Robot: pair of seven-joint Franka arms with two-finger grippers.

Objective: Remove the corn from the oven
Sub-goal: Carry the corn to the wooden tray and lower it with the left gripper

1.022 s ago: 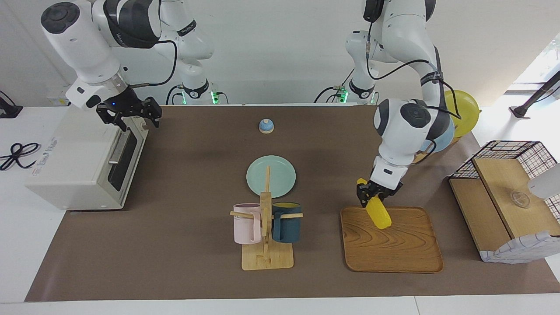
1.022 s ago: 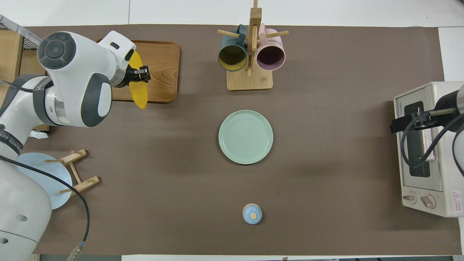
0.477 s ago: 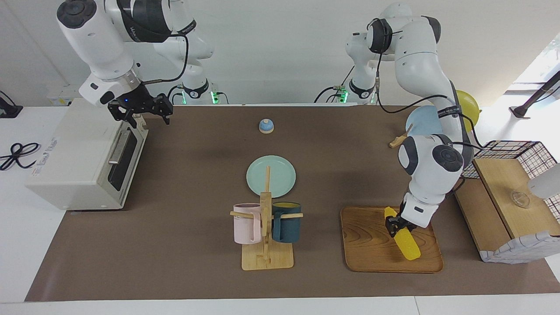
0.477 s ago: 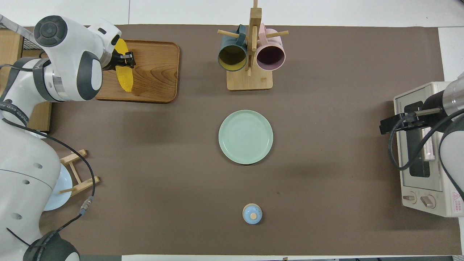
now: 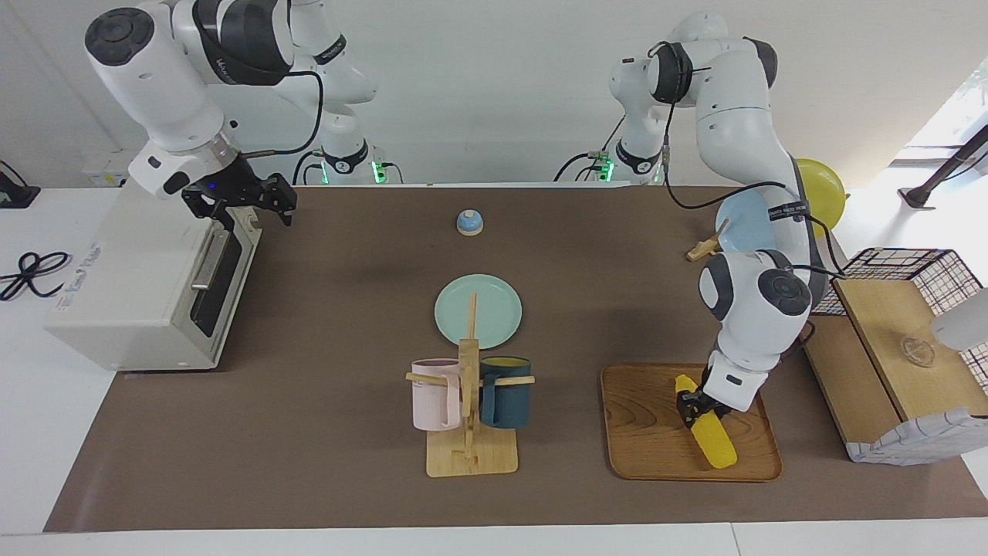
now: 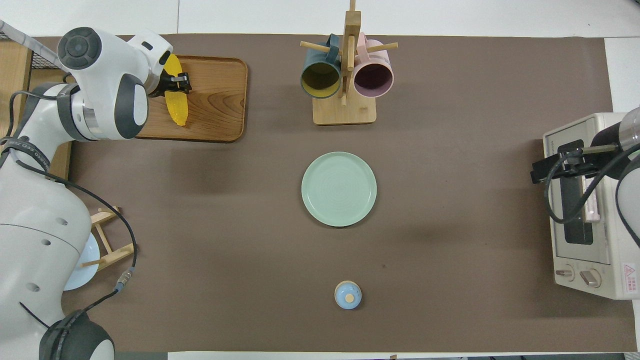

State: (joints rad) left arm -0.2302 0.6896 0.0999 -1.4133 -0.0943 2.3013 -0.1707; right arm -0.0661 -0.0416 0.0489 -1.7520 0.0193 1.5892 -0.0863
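Observation:
The yellow corn (image 5: 712, 440) is out of the oven (image 5: 131, 286), held slanted and low over the wooden tray (image 5: 656, 432). Its lower end is at the tray's surface. My left gripper (image 5: 695, 408) is shut on the corn's upper part; it also shows in the overhead view (image 6: 176, 86) with the corn (image 6: 178, 105) over the tray (image 6: 220, 100). The off-white oven (image 6: 600, 215) stands at the right arm's end of the table with its dark glass door shut. My right gripper (image 5: 241, 202) hovers open and empty over the door's top edge, and shows in the overhead view (image 6: 555, 167).
A green plate (image 5: 478, 309) lies mid-table. A wooden mug rack (image 5: 469, 417) holds a pink and a dark blue mug. A small blue knob (image 5: 469, 222) sits nearer the robots. A wire-and-wood basket (image 5: 895, 340) and a rack with a light blue plate (image 5: 745, 224) stand at the left arm's end.
My left gripper carried the corn from the tray's nearer edge to over the tray and lowered it. My right gripper shifted slightly above the oven's shut door.

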